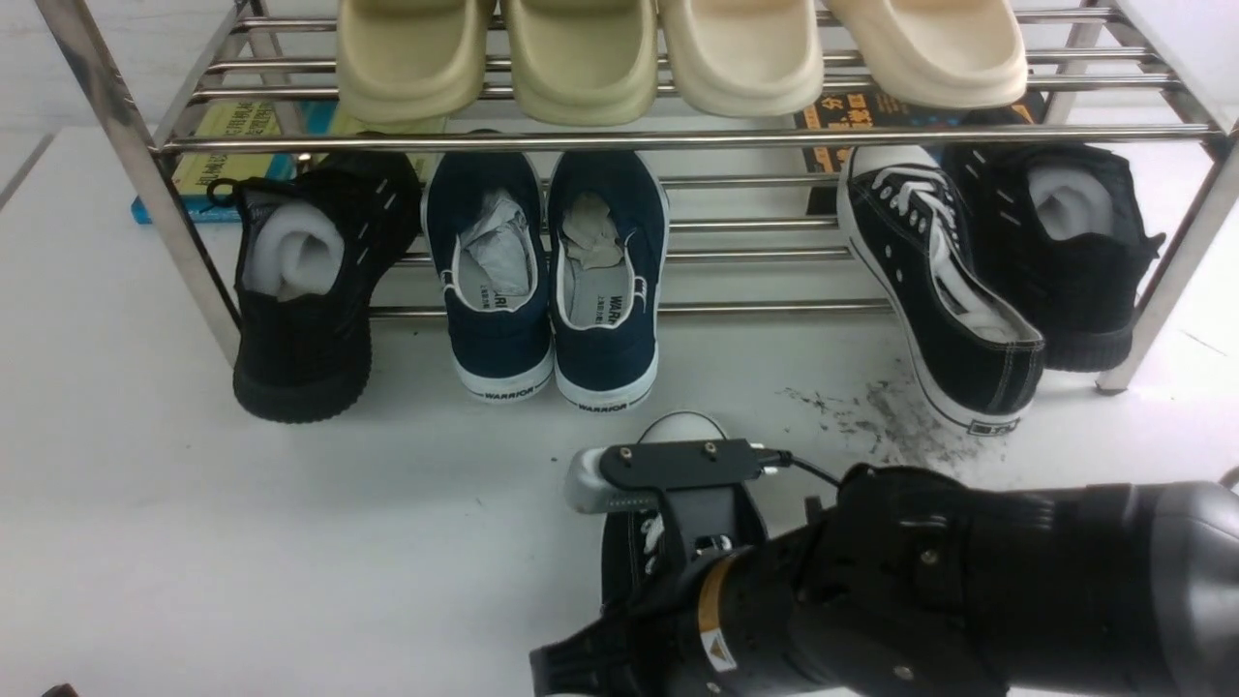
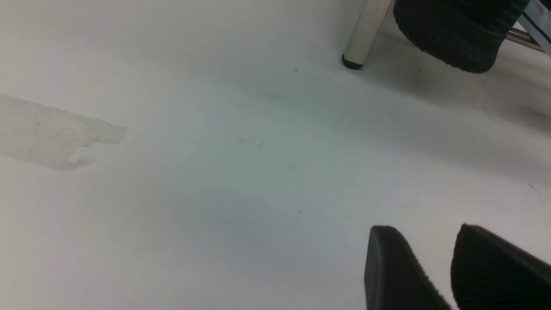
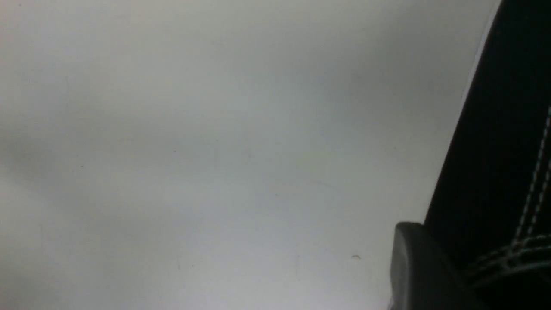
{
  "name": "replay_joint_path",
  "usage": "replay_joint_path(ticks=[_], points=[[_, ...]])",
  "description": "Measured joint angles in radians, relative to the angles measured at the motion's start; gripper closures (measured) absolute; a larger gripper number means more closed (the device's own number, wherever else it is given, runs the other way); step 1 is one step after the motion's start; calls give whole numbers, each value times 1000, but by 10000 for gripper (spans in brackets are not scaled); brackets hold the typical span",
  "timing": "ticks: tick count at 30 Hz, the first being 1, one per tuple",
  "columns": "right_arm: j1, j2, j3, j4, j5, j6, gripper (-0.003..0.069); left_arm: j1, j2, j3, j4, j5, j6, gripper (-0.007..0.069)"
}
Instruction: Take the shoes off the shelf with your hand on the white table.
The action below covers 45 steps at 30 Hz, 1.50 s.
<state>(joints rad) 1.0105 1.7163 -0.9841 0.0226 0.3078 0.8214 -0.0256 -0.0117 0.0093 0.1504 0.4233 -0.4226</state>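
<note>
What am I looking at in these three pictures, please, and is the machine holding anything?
This is a robot with two arms, each ending in jaws. The wide picture looks forward from between the arms; the other two come from wrist cameras. On the white table stands a chrome shelf: beige slippers above; navy slip-ons, black knit sneakers and one black canvas shoe below. Its mate lies on the table under the right arm; whether those jaws grip it is hidden. The left jaws stand apart, empty.
</note>
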Motion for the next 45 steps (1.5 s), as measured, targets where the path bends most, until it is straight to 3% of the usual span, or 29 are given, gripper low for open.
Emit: replay_joint_path(ticks=[2, 5, 9, 15, 18, 21, 24, 25, 27, 31, 37, 45], points=[[-1, -4, -1, 0, 3, 0, 417, 0, 0, 0, 0, 0, 0, 383], [-1, -32, -15, 1, 51, 0, 290, 0, 0, 0, 0, 0, 0, 383], [-1, -129, -74, -7, 193, -16, 164, 0, 0, 1, 0, 0, 0, 383], [-1, -288, -197, -95, 457, -123, 132, 0, 0, 1, 0, 0, 0, 383], [-4, -342, -260, -188, 601, -147, 176, 0, 0, 1, 0, 0, 0, 383], [-46, -352, -303, -246, 725, -151, 290, 0, 0, 1, 0, 0, 0, 383], [-146, -333, -310, -270, 779, -154, 496, 0, 0, 1, 0, 0, 0, 383], [-154, -330, -310, -270, 780, -154, 511, 0, 0, 1, 0, 0, 0, 383], [-262, -289, -310, -274, 766, -157, 657, 0, 0, 1, 0, 0, 0, 383], [-367, -237, -310, -282, 689, -200, 668, 0, 0, 1, 0, 0, 0, 383], [-483, -155, -310, -282, 536, -285, 579, 0, 0, 1, 0, -1, 0, 383], [-532, -54, -310, -334, 421, -289, 306, 0, 0, 1, 0, -1, 0, 383]])
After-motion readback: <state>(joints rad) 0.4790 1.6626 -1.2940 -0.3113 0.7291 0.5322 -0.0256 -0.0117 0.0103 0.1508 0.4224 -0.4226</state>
